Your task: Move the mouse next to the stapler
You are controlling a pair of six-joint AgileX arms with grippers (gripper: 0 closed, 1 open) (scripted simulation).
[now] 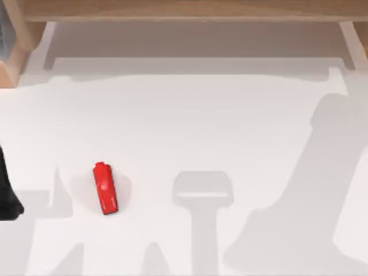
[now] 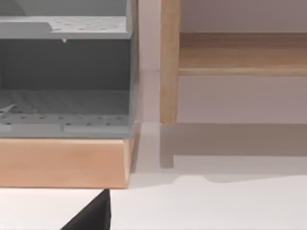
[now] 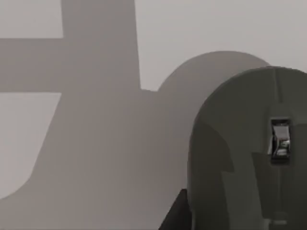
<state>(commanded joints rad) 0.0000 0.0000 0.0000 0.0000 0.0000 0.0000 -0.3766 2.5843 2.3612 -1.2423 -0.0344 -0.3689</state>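
Note:
The red stapler (image 1: 105, 188) lies on the white table (image 1: 230, 126), left of the middle, with its narrow nub pointing toward the far side. In the right wrist view the grey-olive mouse (image 3: 240, 143) looms close to the camera, its scroll wheel (image 3: 280, 139) showing. It hangs above the table and casts a round shadow behind it. My right gripper (image 3: 235, 220) is shut on the mouse, with one dark finger (image 3: 176, 216) showing at its side. My left arm (image 1: 7, 198) is parked at the table's left edge, well left of the stapler.
A wooden frame (image 1: 190, 11) runs along the table's far side. A grey perforated rack on a wooden base (image 2: 62, 160) and a wooden post (image 2: 169, 62) stand at the far left corner. Arm shadows fall across the right and front of the table.

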